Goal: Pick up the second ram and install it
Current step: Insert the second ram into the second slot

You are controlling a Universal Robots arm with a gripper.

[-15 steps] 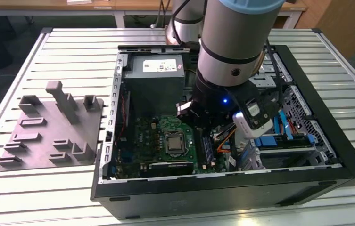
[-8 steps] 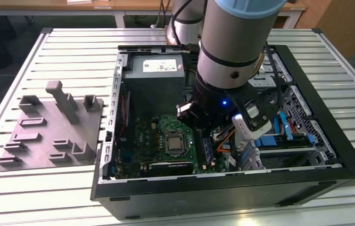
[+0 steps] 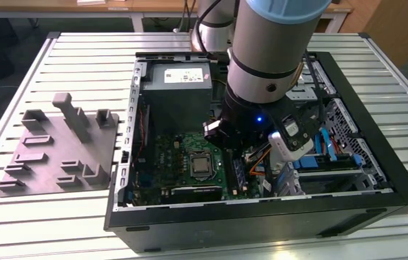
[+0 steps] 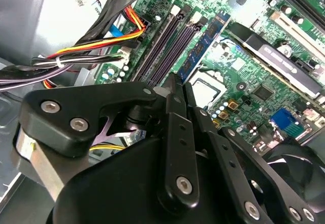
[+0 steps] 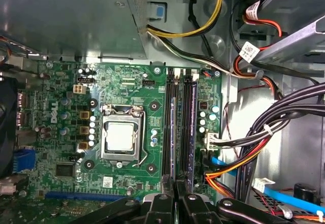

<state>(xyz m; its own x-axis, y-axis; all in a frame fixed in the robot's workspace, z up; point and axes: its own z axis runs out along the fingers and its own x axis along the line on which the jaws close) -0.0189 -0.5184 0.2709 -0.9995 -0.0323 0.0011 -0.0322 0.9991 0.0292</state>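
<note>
The second ram (image 4: 203, 46) is a thin dark strip with a blue label. It stands on edge in line with the memory slot nearest the processor, seen edge-on in the first wrist view (image 5: 172, 137). My gripper (image 4: 175, 84) is at its near end, and the black fingers (image 5: 162, 203) are closed together on the strip. Two black memory slots (image 5: 184, 127) lie right beside it. In the exterior view the arm's wrist (image 3: 261, 108) reaches down into the open computer case (image 3: 377, 179) over the motherboard.
The processor socket (image 5: 121, 137) sits beside the slots. Bundles of coloured cables (image 5: 254, 142) run along the slots' other side. The power supply (image 3: 178, 89) fills the case's far left corner. A grey fixture block (image 3: 59, 146) rests on the slatted table at the exterior view's left.
</note>
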